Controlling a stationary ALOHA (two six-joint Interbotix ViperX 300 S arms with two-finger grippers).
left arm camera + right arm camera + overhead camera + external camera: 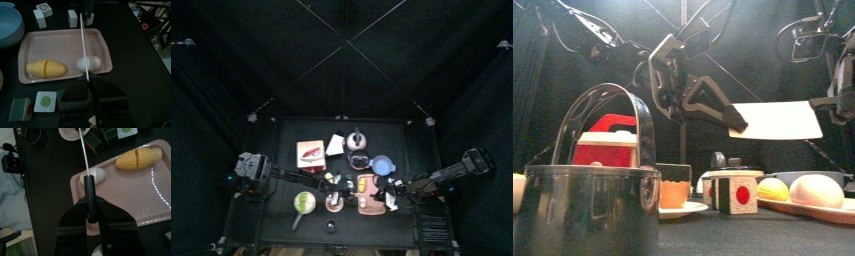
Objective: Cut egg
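The small black table [285, 135] carries a clutter of kitchen things inside the curtained pen; near its front right lies a shallow pink rectangular tray [40, 75], and on that tray rest a yellow ridged corn-shaped piece [45, 68] and, just beside it, the white smooth egg [89, 63]; the two are near but apart. In the front view a dark shiny metal pot with a hoop handle [583, 205] stands large at the left, with a red and white box [607, 142] behind it. A pale blue bowl [8, 24] sits just off the tray's corner. The left gripper [90, 95] has its jaws closed on a long thin-bladed knife [81, 40], the blade running over the tray right beside the egg. The right gripper [89, 213] likewise has its jaws clamped on a slim white-bladed knife [84, 148], its black handle held in the air above the tray.
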